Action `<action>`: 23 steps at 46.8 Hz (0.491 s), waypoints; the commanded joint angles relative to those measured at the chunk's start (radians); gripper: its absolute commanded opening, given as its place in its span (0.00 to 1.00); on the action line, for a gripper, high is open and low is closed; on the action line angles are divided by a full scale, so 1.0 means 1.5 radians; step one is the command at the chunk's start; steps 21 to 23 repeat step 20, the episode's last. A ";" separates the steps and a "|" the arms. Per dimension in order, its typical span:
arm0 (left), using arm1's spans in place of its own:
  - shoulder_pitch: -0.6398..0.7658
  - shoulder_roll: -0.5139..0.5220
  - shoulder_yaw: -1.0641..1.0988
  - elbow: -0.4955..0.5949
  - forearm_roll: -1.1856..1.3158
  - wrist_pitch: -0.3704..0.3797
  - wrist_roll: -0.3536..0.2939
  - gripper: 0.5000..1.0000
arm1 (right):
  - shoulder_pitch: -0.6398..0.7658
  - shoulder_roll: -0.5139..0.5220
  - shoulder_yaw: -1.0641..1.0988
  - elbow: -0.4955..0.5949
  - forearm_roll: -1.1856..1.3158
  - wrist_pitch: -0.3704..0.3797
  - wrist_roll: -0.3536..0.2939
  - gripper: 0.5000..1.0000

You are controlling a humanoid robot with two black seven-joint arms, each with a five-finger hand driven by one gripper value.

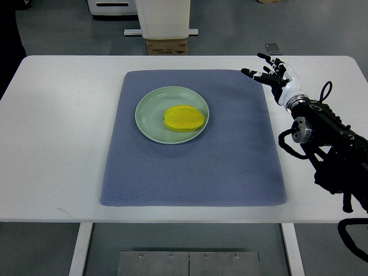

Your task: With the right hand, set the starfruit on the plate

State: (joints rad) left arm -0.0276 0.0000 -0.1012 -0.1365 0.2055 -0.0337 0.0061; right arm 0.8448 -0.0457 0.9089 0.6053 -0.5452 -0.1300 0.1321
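A yellow starfruit (184, 118) lies on a pale green plate (150, 112), toward the plate's right side. The plate sits on a blue-grey mat (195, 167) on the white table. My right hand (269, 72) is at the mat's far right corner, well to the right of the plate, with its fingers spread and holding nothing. Its black arm runs in from the lower right edge.
The white table (57, 144) extends around the mat on all sides. Beyond its far edge stand a white stand base and a cardboard box (167, 45) on the grey floor. A small grey object (272, 48) lies on the floor behind the hand.
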 commanded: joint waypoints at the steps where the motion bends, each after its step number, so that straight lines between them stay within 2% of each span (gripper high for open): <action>1: 0.000 0.000 0.000 0.000 0.000 0.000 0.000 1.00 | -0.003 0.001 0.004 0.003 0.026 -0.001 0.008 1.00; 15: 0.000 0.000 0.000 0.000 0.000 0.000 0.000 1.00 | -0.016 0.001 0.004 0.005 0.066 -0.002 0.011 1.00; 23: 0.000 0.000 0.000 0.000 0.000 0.000 0.000 1.00 | -0.018 0.001 -0.002 0.005 0.066 -0.002 0.034 1.00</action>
